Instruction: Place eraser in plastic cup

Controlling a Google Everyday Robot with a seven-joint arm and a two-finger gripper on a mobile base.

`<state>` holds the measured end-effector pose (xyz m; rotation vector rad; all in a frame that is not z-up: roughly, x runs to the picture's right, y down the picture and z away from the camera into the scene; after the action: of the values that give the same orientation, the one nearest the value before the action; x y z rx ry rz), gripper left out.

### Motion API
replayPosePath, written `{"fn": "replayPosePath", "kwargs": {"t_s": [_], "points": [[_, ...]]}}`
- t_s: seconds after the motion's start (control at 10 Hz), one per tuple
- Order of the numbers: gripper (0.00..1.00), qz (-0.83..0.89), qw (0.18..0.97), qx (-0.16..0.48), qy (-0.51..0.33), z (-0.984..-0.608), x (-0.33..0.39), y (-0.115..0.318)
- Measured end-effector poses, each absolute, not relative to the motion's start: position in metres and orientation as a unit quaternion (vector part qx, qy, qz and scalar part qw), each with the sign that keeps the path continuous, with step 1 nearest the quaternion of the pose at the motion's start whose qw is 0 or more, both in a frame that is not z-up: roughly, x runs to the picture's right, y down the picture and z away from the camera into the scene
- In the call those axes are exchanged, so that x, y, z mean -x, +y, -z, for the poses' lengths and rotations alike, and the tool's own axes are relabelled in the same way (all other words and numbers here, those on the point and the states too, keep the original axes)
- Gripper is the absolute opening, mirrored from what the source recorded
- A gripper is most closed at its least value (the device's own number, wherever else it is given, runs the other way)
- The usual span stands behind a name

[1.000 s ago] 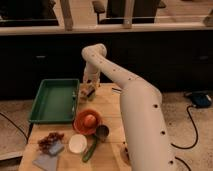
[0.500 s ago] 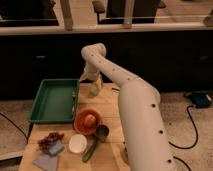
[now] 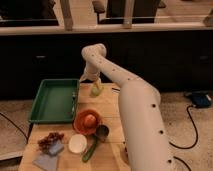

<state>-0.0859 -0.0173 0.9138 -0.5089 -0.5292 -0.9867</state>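
Camera view: hand (image 3: 90, 79), fingers spread, hangs at the worktop's (image 3: 112, 102) far edge, directly above and just behind the upright plastic cup (image 3: 96, 89) (1 arm only); eraser not discernible.

My gripper (image 3: 93, 80) hangs at the table's (image 3: 112, 107) far edge, right above the plastic cup (image 3: 97, 90). The tray (image 3: 54, 101) lies left of it. Nearer the camera sits a bowl (image 3: 87, 123) (a round fruit (image 3: 89, 120) in it), with the metal cup (image 3: 102, 132) right and the dish (image 3: 77, 143) in front.
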Motion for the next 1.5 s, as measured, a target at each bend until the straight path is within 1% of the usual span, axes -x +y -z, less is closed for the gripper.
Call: {"fn": "replayPosePath", "kwargs": {"t_s": [0.8, 1.5], "points": [[0.8, 0.461, 0.82, 0.22, -0.258, -0.9077, 0.0778, -0.0169], [0.8, 0.462, 0.819, 0.22, -0.259, -0.9073, 0.0806, -0.0165]]}}
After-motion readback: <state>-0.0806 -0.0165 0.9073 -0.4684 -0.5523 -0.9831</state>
